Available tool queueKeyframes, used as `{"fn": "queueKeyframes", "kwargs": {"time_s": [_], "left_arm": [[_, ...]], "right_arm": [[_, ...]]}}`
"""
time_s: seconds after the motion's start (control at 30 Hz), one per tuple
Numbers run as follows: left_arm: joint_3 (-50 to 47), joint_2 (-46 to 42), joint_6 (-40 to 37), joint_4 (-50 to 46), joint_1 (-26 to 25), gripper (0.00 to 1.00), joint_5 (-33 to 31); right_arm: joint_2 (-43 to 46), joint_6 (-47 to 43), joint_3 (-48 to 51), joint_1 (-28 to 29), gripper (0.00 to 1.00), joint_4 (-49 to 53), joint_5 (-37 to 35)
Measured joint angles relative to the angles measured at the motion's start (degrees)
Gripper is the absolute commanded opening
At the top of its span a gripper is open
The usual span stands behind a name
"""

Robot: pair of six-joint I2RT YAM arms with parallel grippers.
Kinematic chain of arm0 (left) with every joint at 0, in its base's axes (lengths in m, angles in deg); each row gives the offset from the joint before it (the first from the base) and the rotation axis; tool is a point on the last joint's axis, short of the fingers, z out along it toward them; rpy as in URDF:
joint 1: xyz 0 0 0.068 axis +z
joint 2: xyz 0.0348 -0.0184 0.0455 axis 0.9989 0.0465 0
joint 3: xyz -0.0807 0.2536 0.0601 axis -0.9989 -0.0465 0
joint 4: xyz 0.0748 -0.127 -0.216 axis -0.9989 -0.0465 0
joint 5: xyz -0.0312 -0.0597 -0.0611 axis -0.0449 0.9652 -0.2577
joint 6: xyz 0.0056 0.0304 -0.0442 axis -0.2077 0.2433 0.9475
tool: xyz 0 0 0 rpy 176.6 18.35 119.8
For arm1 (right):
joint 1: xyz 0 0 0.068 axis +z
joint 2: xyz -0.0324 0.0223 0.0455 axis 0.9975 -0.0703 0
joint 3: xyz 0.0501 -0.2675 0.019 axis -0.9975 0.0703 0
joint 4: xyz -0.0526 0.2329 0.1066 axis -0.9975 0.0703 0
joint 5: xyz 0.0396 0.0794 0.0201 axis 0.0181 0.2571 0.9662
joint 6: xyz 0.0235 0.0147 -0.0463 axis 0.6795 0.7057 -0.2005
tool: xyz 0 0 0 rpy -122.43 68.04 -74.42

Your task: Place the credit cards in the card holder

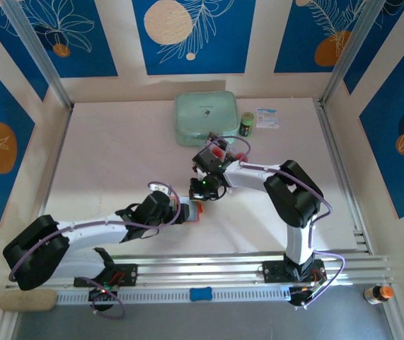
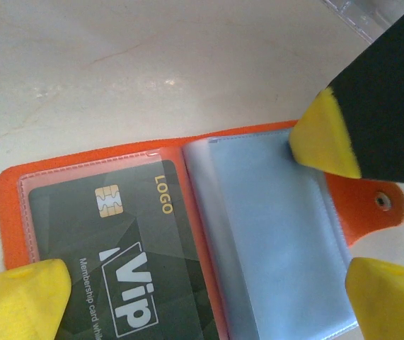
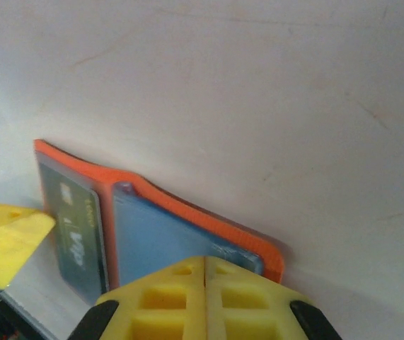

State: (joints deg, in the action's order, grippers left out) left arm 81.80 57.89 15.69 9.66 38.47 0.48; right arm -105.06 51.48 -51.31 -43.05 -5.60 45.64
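The orange card holder [image 2: 371, 205] lies open on the table; its edge [image 1: 197, 210] shows beside the left wrist. Its left pocket holds a dark card marked VIP [image 2: 117, 255] and its right side is a stack of clear sleeves [image 2: 272, 234]. My left gripper [image 2: 205, 304] is open, one yellow finger on each side of the holder. My right gripper [image 3: 205, 273] is shut, and its tip [image 2: 322, 138] presses on the sleeves' far corner. The orange holder [image 3: 187, 209] lies just ahead of it. A clear plastic tray with round red things in it peeks out behind the right wrist.
A mint-green case [image 1: 204, 119] lies at the back of the table. A small green jar [image 1: 247, 125] and a white packet [image 1: 267, 117] lie to its right. A clear plastic tray's edge [image 2: 371, 14] lies just beyond the holder. The left finger [image 3: 3, 237] stands close to my right gripper.
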Motion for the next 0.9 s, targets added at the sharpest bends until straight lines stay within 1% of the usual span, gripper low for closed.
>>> {"fn": "queueKeyframes", "kwargs": {"time_s": [0.13,0.37,0.43,0.5,0.67,0.9], "left_arm": [[0.0,0.3,0.0,0.0,0.0,1.0,-0.2],[0.1,1.2,1.2,0.1,0.0,1.0,-2.0],[0.3,1.5,1.6,-0.1,0.0,0.97,-2.8],[0.6,1.8,2.2,-0.7,0.0,0.93,-3.4],[0.9,2.6,2.9,-1.4,0.0,0.84,-4.8],[1.1,3.9,3.0,-1.1,0.0,0.77,-6.0]], "right_arm": [[-1.0,0.0,-0.5,0.0,0.02,-0.7,1.1],[-1.7,0.2,-0.9,0.7,0.02,-2.0,2.4],[-1.7,0.3,-0.9,0.9,0.02,-2.1,2.4],[-1.7,0.5,-0.9,0.9,0.02,-2.1,2.5],[-1.7,0.9,-0.9,0.9,0.02,-2.2,2.6],[-1.7,0.9,-0.9,0.9,0.02,-2.2,2.6]]}}
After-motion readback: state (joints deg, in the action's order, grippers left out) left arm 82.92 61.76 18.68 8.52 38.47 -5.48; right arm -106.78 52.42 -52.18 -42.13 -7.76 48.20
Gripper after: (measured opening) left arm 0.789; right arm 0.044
